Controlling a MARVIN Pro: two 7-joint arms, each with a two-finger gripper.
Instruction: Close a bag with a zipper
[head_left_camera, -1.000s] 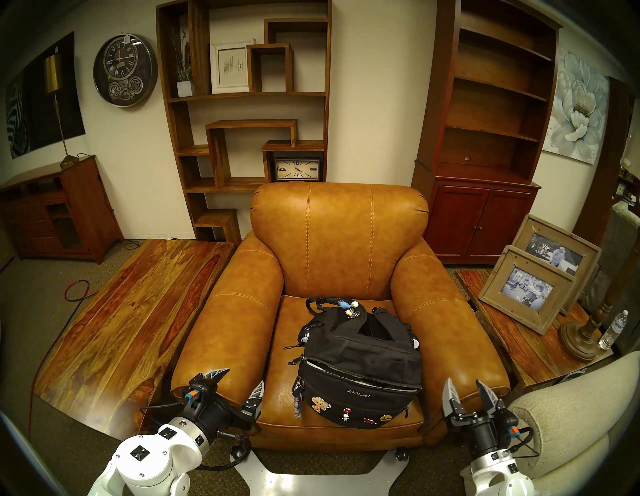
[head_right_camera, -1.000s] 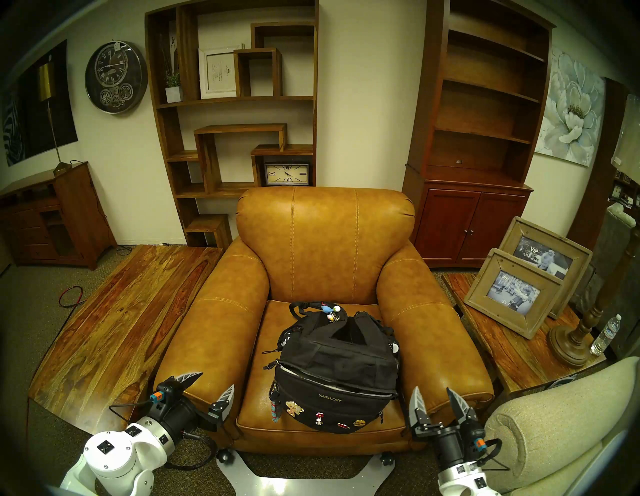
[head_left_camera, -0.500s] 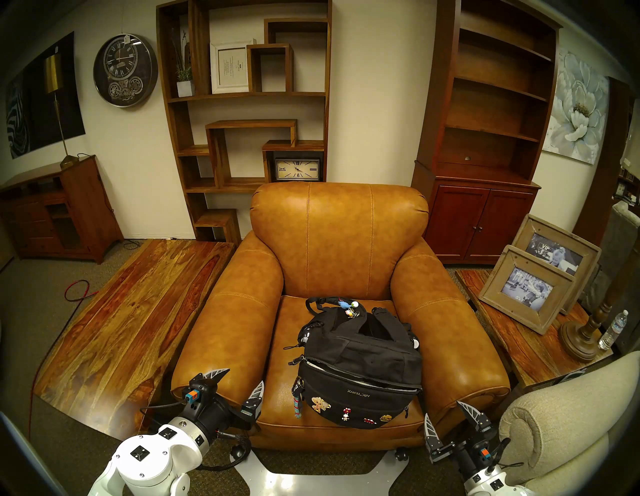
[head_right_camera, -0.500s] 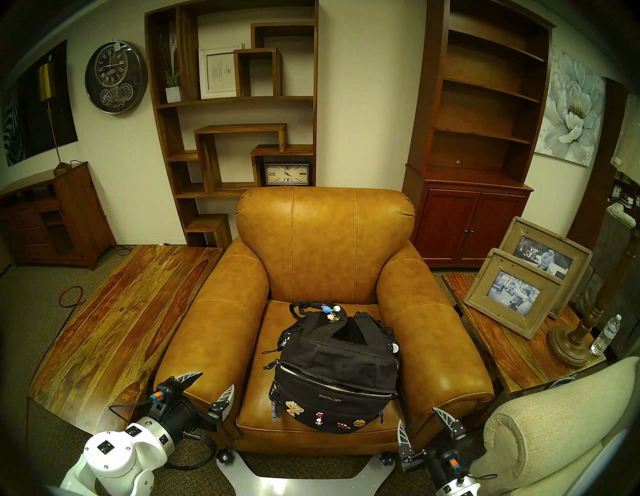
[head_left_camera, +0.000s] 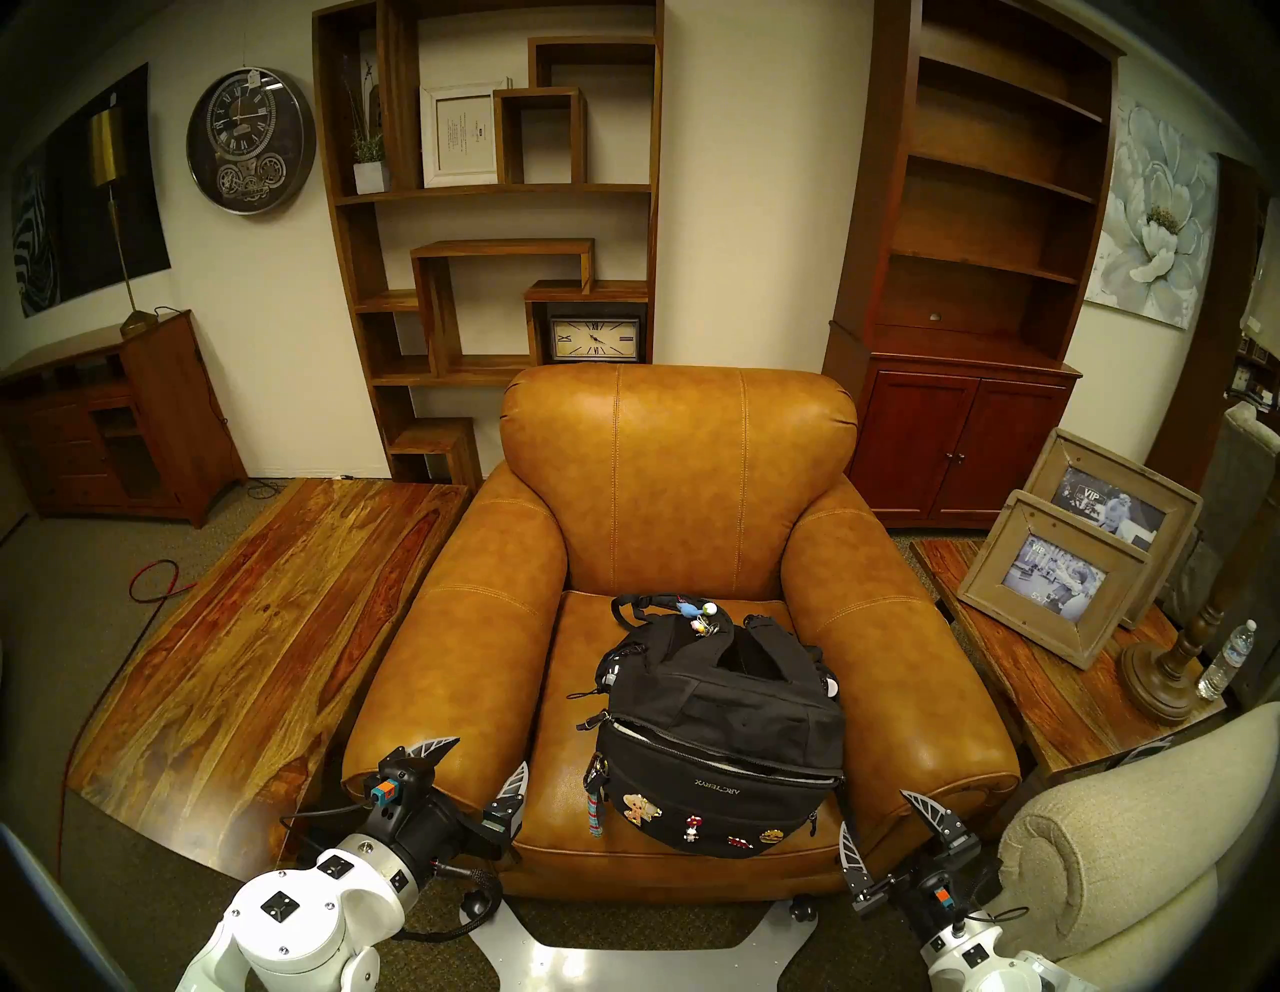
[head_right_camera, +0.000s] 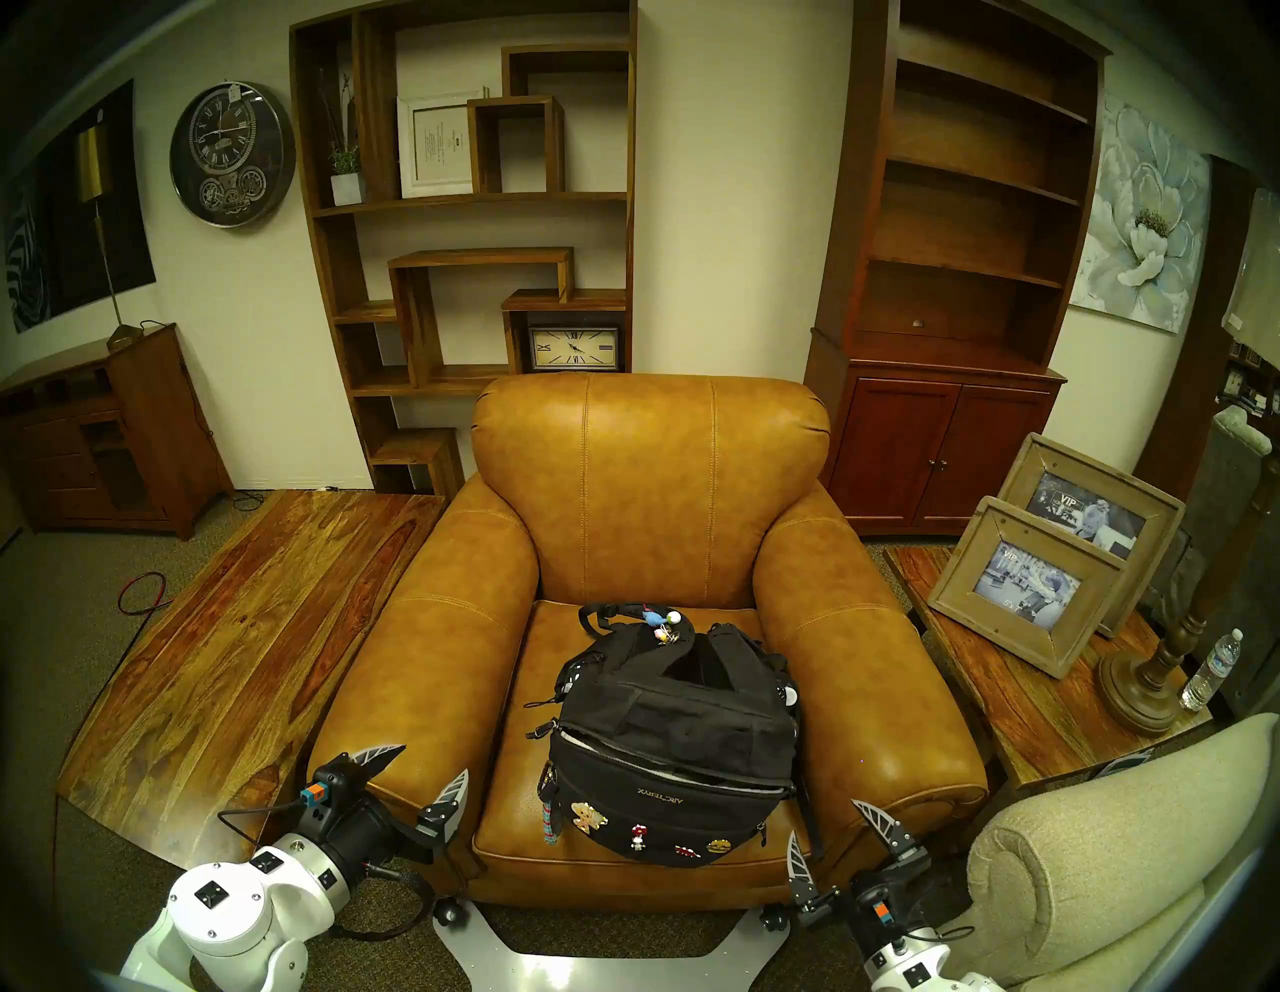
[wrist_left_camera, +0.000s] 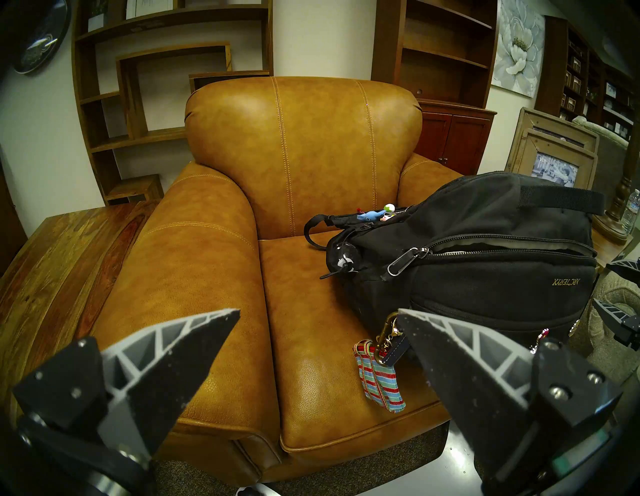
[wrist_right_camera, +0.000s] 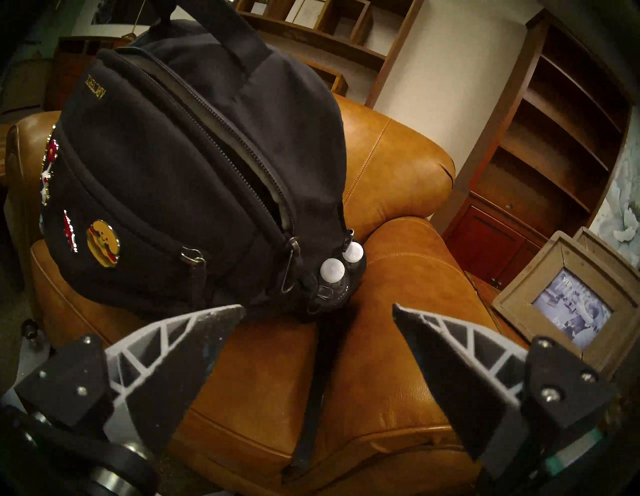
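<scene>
The black bag (head_left_camera: 720, 713) (head_right_camera: 675, 720) lies on the seat of a tan leather armchair (head_left_camera: 679, 485), pins and lettering facing me. Its long curved zipper (head_left_camera: 692, 751) (wrist_left_camera: 502, 251) (wrist_right_camera: 221, 128) gapes open, showing pale grey lining. One metal pull (wrist_left_camera: 405, 263) hangs at the bag's left end, another pull (wrist_right_camera: 291, 256) at its right end. My left gripper (head_left_camera: 488, 755) (wrist_left_camera: 318, 310) is open over the chair's left arm front, apart from the bag and its striped tassel (wrist_left_camera: 379, 377). My right gripper (head_left_camera: 876, 810) (wrist_right_camera: 318, 306) is open, low by the bag's right corner, touching nothing.
A long wooden table (head_left_camera: 263, 623) stands left of the chair. On the right, a side table (head_left_camera: 1039, 686) carries picture frames (head_left_camera: 1053, 582), a lamp base (head_left_camera: 1163, 675) and a water bottle (head_left_camera: 1226, 658). A beige sofa arm (head_left_camera: 1122, 831) sits close beside my right arm.
My right gripper has dropped lower and swung slightly left toward the bag's right corner, rolling as it went. The left arm and the bag have stayed still.
</scene>
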